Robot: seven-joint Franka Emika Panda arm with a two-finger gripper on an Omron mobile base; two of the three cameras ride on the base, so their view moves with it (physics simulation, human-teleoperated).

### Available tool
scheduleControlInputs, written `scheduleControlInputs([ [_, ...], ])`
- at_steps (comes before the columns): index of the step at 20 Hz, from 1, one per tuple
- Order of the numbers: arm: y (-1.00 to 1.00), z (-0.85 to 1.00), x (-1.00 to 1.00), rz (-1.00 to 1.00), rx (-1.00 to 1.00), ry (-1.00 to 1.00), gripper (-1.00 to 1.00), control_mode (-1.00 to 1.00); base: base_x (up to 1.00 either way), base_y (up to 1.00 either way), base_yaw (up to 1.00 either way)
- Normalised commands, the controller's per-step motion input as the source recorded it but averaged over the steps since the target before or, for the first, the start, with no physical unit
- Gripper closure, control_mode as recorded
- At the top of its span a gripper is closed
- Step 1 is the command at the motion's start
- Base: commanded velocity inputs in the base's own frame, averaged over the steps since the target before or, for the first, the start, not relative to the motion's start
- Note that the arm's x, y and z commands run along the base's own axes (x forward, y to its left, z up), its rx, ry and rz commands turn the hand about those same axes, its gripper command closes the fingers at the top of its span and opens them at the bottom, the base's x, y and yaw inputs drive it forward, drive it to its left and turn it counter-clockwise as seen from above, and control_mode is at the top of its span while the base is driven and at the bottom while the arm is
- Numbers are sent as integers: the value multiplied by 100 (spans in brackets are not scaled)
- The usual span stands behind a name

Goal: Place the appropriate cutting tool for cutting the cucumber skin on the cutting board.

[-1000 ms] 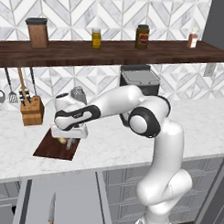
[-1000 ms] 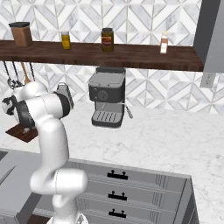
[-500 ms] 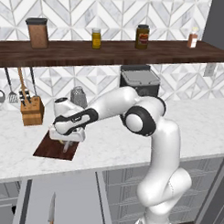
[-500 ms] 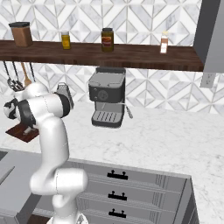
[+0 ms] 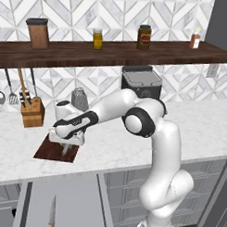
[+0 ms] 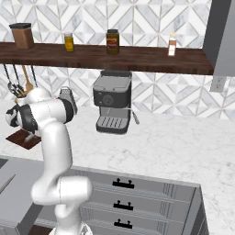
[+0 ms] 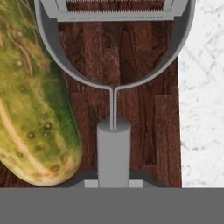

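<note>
Left base view: I see the white marble desk (image 5: 193,132) carrying the grey coffee machine (image 5: 141,84), the tan knife block (image 5: 32,111) and the dark brown cutting board (image 5: 56,152). My arm reaches left across the desk, its hand low over the board, with the fingers (image 5: 66,150) pointing down at it. In the hand view the board's wood (image 7: 144,127) lies directly below, its edge meeting the marble on that view's right. The cucumber (image 7: 30,100) rests on the board, just beside the peeler (image 7: 113,87). The fingers are closed on the peeler's straight handle, and its forked head extends over the board. I cannot tell whether the head touches the wood.
</note>
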Motion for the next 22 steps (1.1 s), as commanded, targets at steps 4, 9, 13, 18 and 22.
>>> scheduleControlInputs([
  [4,6,-9,0,0,4,0,-100,-100,0,0,0],
  [9,0,0,0,0,1,0,-100,-100,0,0,0],
  [13,0,7,0,0,0,-2,-100,-100,0,0,0],
  [18,-1,50,-8,0,1,-1,-100,-100,0,0,0],
  [22,-13,69,-27,0,2,0,-100,-100,0,0,0],
])
